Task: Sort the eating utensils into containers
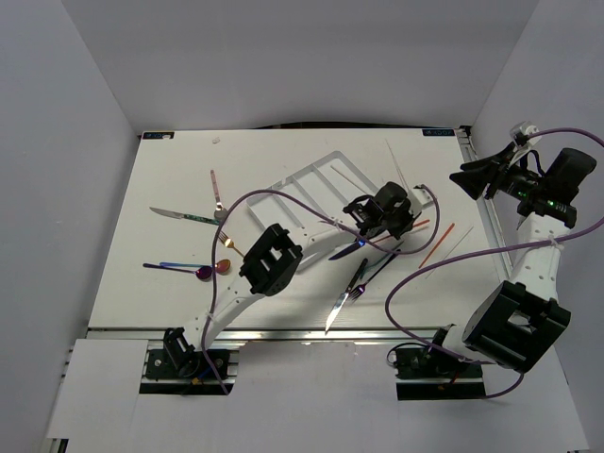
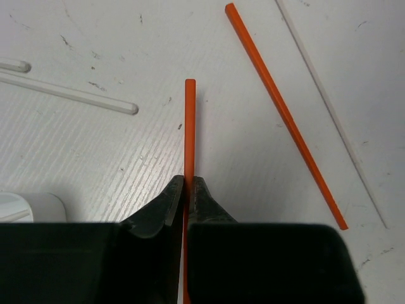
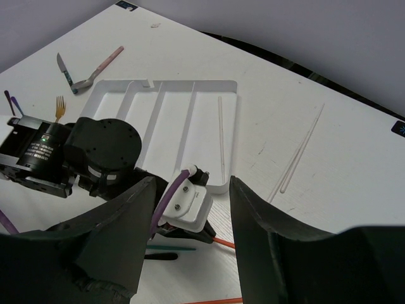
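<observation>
My left gripper (image 2: 188,180) is shut on a thin orange chopstick (image 2: 189,126) that is just above the table and points away from the jaws. In the top view this gripper (image 1: 406,225) sits just right of the white tray (image 1: 311,184). A second orange chopstick (image 2: 285,114) lies apart to the right, with a white chopstick (image 2: 329,107) beyond it. One white chopstick (image 3: 221,136) rests in the tray's (image 3: 164,114) rightmost compartment. My right gripper (image 3: 191,183) hangs open and empty above the table's right side (image 1: 467,177).
A silver knife (image 1: 175,215), a pink-handled spoon (image 1: 215,189), a purple spoon (image 1: 179,269) and a gold fork (image 1: 229,245) lie left of the tray. A knife (image 1: 338,307) and a dark fork (image 1: 359,278) lie near the front edge. Two white chopsticks (image 3: 300,152) lie right of the tray.
</observation>
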